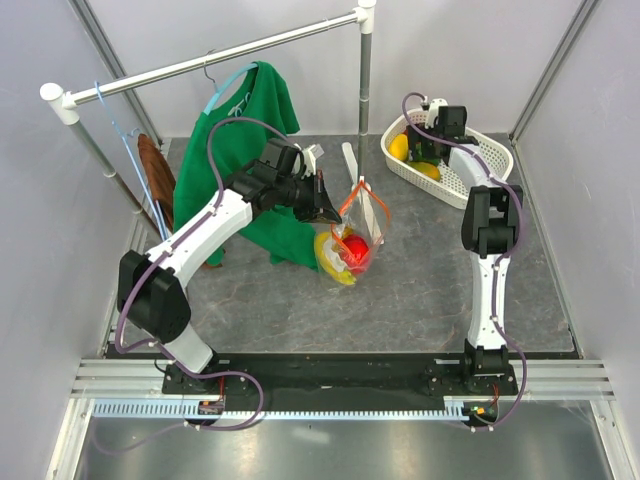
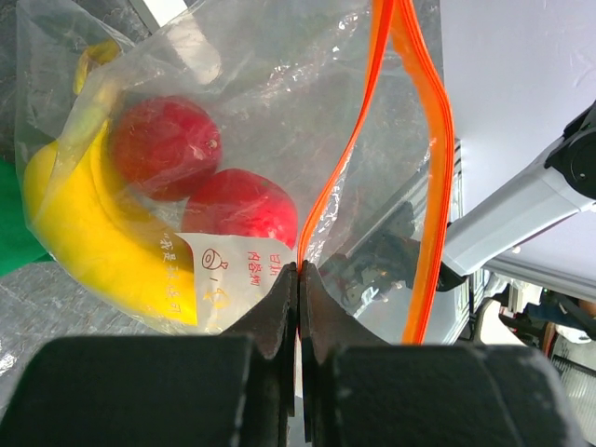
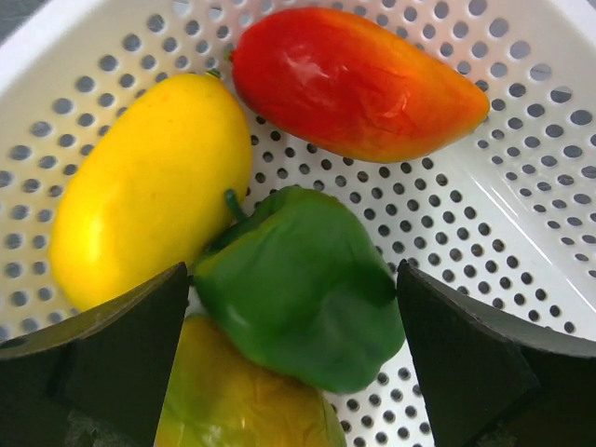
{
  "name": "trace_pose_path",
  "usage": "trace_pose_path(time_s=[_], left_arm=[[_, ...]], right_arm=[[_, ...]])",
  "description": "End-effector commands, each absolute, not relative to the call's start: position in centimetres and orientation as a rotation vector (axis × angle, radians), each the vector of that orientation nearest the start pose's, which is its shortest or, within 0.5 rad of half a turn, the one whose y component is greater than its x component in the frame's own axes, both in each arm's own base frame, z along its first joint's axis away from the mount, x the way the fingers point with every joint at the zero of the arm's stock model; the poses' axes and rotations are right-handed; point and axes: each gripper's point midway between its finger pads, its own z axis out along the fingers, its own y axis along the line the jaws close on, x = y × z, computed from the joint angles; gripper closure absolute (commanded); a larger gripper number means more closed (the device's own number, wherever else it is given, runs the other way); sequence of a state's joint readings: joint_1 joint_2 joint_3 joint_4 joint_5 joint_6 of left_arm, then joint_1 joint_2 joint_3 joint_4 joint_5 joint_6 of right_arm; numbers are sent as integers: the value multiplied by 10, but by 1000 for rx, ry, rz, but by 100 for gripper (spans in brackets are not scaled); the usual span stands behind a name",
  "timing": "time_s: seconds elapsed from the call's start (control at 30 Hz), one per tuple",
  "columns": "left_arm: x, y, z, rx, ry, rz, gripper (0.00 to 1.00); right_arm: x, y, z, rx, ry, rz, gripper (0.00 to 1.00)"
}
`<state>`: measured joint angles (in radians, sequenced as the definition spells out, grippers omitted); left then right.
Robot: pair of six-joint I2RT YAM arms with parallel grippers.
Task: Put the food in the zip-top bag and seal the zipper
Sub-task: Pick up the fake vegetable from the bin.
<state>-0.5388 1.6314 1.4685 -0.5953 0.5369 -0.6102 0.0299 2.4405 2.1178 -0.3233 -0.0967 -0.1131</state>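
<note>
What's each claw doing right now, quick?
Left gripper: closed, pinching the zip-top bag by its zipper.
Right gripper: open, holding nothing, above the green pepper in the basket.

My left gripper (image 2: 300, 272) pinching the zip-top bag (image 1: 366, 214) mid-table, banana bunch (image 2: 84, 233) inside it, basket (image 1: 497, 150) at far right, my right gripper (image 3: 291, 307) above it, pepper (image 3: 298, 289) beside lemon (image 3: 149, 186) and mango (image 3: 354, 79) inside.
</note>
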Motion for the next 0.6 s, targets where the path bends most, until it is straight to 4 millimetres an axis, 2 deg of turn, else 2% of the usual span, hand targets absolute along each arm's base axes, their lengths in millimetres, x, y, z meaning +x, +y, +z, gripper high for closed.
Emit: trace_pose_path(time_s=[0.0, 0.07, 0.17, 0.27, 0.3, 0.37, 0.4, 0.43, 0.47, 0.5, 0.57], left_arm=[[305, -312, 226, 224, 2484, -1194, 98], [305, -312, 226, 224, 2483, -1190, 98], [305, -311, 224, 225, 2486, -1182, 98], [305, -311, 224, 226, 2486, -1179, 98], [306, -311, 225, 227, 2484, -1180, 98], [306, -311, 226, 229, 2478, -1179, 98], [306, -311, 226, 228, 2478, -1177, 98], [305, -310, 226, 230, 2479, -1176, 98], [306, -310, 226, 233, 2476, -1173, 98], [306, -310, 226, 233, 2475, -1172, 98], [306, -309, 225, 234, 2475, -1167, 98]], right_arm=[[662, 29, 86, -257, 2145, 14, 2], [660, 28, 81, -266, 2152, 7, 2], [659, 26, 86, -281, 2144, -4, 5], [658, 20, 94, -285, 2136, -27, 18], [658, 17, 98, -281, 2129, -31, 24], [657, 9, 112, -262, 2112, -36, 29], [657, 11, 125, -264, 2089, -24, 36], [656, -7, 132, -231, 2084, -32, 39], [656, -9, 137, -220, 2077, -24, 44], [654, -17, 150, -206, 2058, -27, 52], [652, -21, 160, -203, 2045, -17, 58]])
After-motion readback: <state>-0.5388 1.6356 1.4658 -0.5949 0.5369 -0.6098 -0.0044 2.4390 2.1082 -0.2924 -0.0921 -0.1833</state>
